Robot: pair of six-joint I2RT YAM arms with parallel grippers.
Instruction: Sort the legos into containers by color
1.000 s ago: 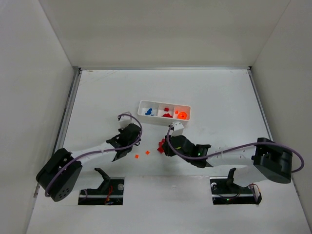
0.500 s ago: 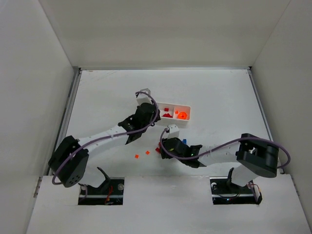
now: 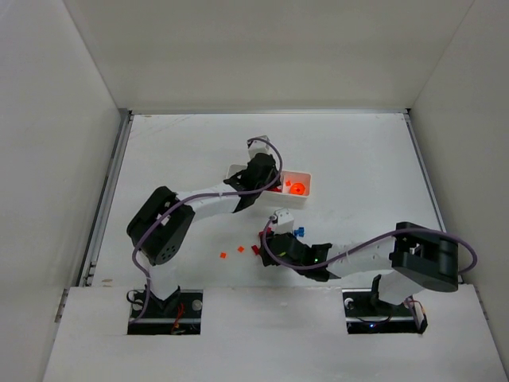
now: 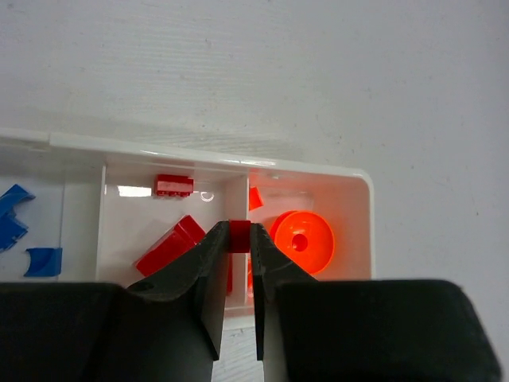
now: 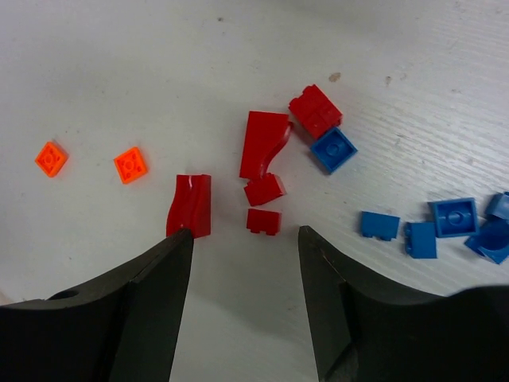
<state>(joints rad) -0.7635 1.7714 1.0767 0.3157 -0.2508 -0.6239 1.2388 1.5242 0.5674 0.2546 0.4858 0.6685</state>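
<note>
My left gripper (image 4: 239, 240) is shut on a tiny red brick (image 4: 239, 235). It hovers over the white tray (image 4: 363, 215), above the wall between the red and orange compartments. Red bricks (image 4: 168, 247) lie in the middle compartment, an orange disc (image 4: 301, 241) in the right one and blue pieces (image 4: 41, 261) in the left one. My right gripper (image 5: 242, 231) stands open above loose red bricks (image 5: 263, 221) on the table, holding nothing. A curved red piece (image 5: 189, 205) lies at its left fingertip. In the top view the left gripper (image 3: 262, 171) is over the tray (image 3: 306, 195), the right gripper (image 3: 270, 239) below it.
Two orange plates (image 5: 130, 165) lie left of the red pile, and several blue bricks (image 5: 453, 217) lie to its right. A blue plate (image 5: 333, 150) touches a red block (image 5: 315, 111). Walls enclose the table (image 3: 358, 151) on three sides.
My left arm has swung up and right from the table to above the tray, carrying the red brick. My right gripper has opened wide and shifted slightly toward the near edge.
</note>
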